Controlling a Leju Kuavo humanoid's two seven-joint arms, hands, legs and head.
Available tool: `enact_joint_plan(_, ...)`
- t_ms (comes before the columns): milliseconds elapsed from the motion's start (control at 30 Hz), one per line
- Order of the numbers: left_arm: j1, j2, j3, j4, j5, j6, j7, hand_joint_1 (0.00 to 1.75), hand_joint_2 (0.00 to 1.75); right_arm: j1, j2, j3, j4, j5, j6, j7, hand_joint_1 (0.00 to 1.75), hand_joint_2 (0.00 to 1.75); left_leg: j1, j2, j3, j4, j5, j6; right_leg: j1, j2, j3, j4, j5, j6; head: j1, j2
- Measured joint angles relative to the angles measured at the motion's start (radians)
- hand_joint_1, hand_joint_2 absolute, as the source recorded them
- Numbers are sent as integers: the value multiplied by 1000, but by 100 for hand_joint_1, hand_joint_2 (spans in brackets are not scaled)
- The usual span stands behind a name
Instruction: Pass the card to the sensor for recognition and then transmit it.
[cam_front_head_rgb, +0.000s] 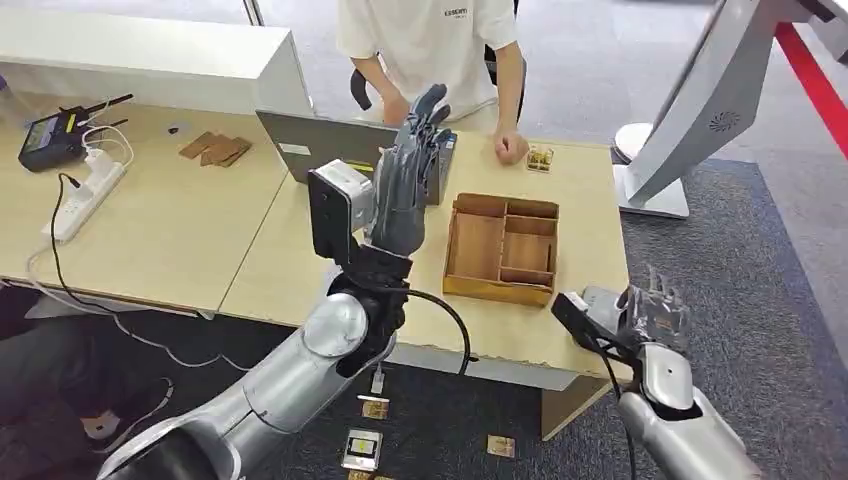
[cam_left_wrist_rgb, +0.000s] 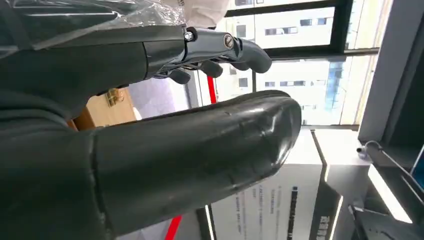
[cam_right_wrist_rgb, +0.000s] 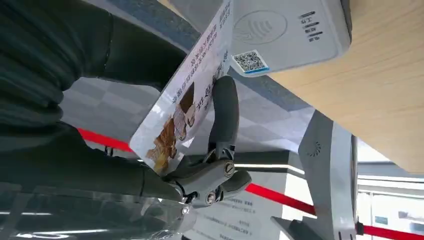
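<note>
Nearest, the right hand (cam_front_head_rgb: 655, 312) pinches the white printed card (cam_right_wrist_rgb: 187, 95) between thumb and a dark finger, its far edge right at the pale grey card sensor (cam_right_wrist_rgb: 280, 30) on the near right corner of the light wooden bench (cam_front_head_rgb: 300, 260). That thin grip could let the card slide or twist off the reader, and it seems only partly over the marked zone. Further off, the left hand (cam_front_head_rgb: 410, 180) stands raised, fingers spread and empty, beside the partitioned wooden tray (cam_front_head_rgb: 502, 248); a careless swing could knock it.
</note>
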Motion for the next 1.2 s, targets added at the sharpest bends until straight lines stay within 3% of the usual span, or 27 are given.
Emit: enact_joint_plan(1200,-15,-20,-1,33,12,-37,-14,0,0,-1,58,39,51,36,5,-18,175,175,0,0,1,0,0,0,0,0,1,0,0,0,0,0)
